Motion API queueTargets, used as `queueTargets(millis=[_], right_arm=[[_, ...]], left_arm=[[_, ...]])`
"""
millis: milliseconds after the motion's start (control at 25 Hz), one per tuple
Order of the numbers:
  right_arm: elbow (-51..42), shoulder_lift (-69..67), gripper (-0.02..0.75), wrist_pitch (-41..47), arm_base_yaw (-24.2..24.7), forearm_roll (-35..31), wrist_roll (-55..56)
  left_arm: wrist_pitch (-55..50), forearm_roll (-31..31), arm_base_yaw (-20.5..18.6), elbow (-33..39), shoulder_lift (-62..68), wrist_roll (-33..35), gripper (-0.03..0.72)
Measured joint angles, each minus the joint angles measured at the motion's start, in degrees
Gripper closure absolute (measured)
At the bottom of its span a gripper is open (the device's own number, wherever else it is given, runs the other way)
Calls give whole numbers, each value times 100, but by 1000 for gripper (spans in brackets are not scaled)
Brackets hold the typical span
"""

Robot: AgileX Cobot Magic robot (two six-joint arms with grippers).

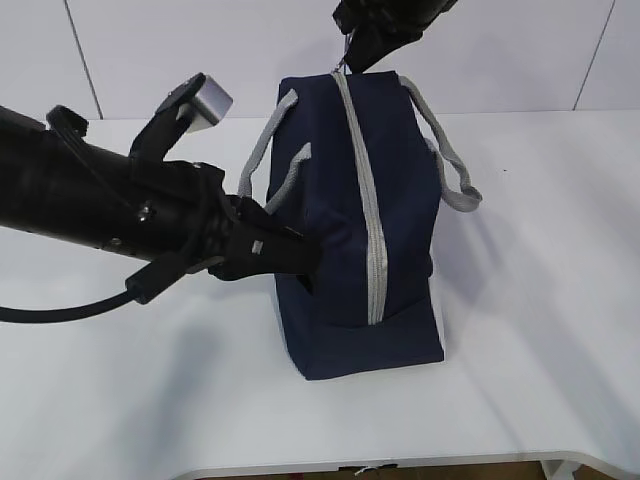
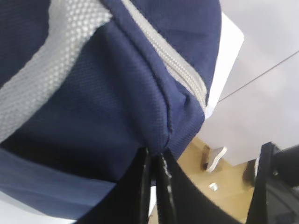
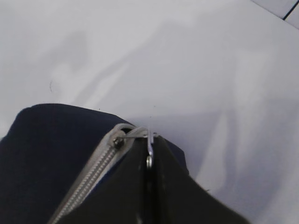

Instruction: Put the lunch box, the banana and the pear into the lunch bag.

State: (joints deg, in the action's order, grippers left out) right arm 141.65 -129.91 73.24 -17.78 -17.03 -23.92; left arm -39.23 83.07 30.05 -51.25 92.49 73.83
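Our left claw (image 1: 300, 262) pinches the near side fabric of the lunch bag (image 1: 345, 170), which stands zipped on the table (image 1: 540, 300). At the far end, our right claw (image 3: 150, 161) is clamped on the ring pull (image 3: 149, 151). We should now let go of the fabric and the pull.

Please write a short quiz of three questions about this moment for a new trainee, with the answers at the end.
1. True or false: the zipper of the lunch bag is closed along the top.
2. What does the right gripper pinch? A) a grey handle B) the zipper pull C) nothing
3. Fill in: the left gripper is shut on the bag's navy ____.

Key: 1 true; 2 B; 3 fabric.
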Motion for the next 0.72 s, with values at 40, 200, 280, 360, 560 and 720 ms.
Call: queueTargets(millis=[40, 200, 280, 360, 560, 720], right_arm=[[0, 0, 720, 0, 0, 0, -167], [0, 0, 720, 0, 0, 0, -629], [0, 0, 720, 0, 0, 9, -679], [0, 0, 720, 0, 0, 32, -695], [0, 0, 720, 0, 10, 44, -644], [0, 0, 720, 0, 5, 52, -517]], left_arm=[[10, -53, 0, 0, 0, 0, 709], [10, -136, 0, 0, 0, 0, 709], [10, -150, 0, 0, 0, 0, 709], [10, -153, 0, 0, 0, 0, 709], [21, -162, 0, 0, 0, 0, 709], [132, -292, 0, 0, 0, 0, 709]])
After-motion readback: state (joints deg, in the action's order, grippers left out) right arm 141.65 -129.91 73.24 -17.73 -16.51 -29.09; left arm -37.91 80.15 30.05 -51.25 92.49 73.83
